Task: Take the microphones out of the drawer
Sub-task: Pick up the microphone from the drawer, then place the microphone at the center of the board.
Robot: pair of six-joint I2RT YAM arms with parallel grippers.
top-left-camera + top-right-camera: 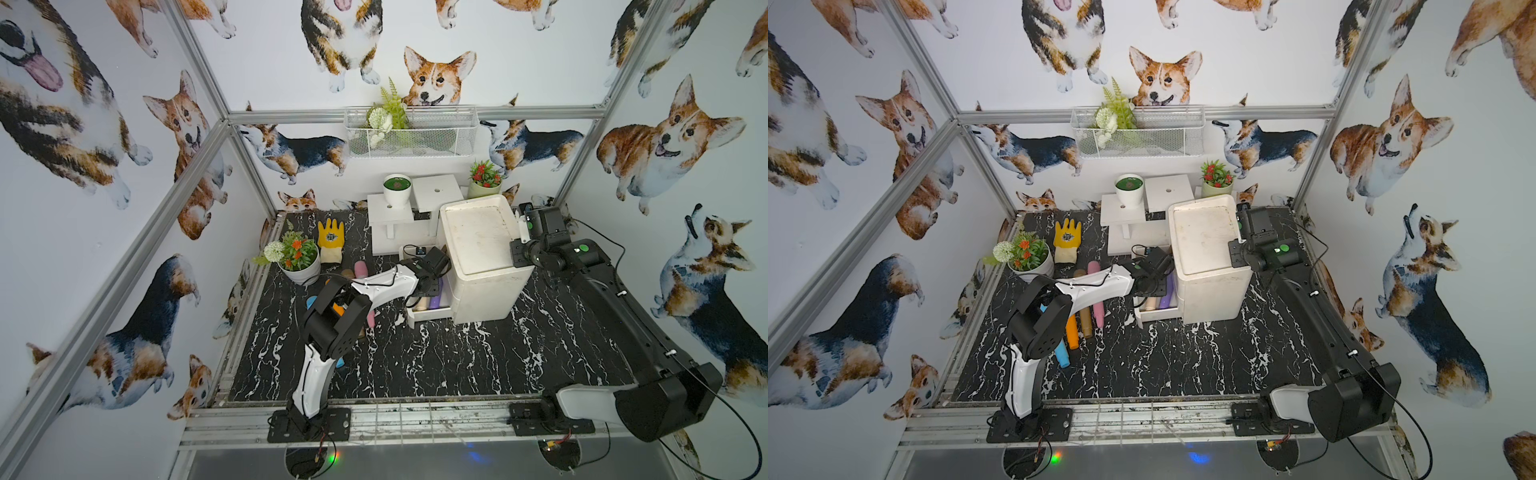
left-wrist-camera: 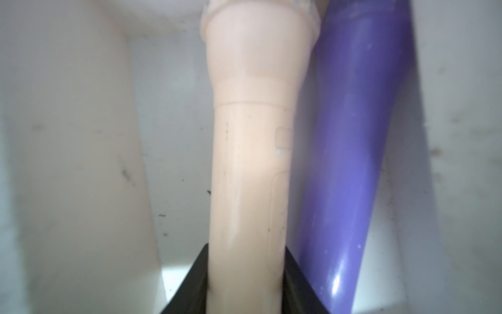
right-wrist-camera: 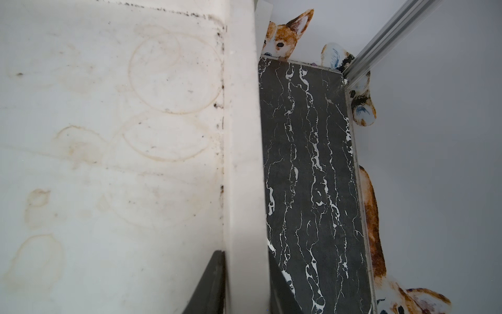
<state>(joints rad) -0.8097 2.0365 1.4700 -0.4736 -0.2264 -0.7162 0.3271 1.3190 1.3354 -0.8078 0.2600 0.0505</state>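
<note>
Microphone (image 2: 250,163), the beige one, lies inside the open bottom drawer (image 1: 428,318) on the left side of the white cabinet (image 1: 486,249), touching a purple microphone (image 2: 350,163) beside it. The left gripper (image 2: 245,251) reaches into that drawer, its jaws pressed against both sides of the beige handle. At the cabinet's right edge, the right gripper (image 3: 245,254) is clamped on the raised rim (image 3: 241,136).

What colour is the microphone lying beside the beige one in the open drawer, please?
It is a purple microphone, clearest in the left wrist view.
</note>
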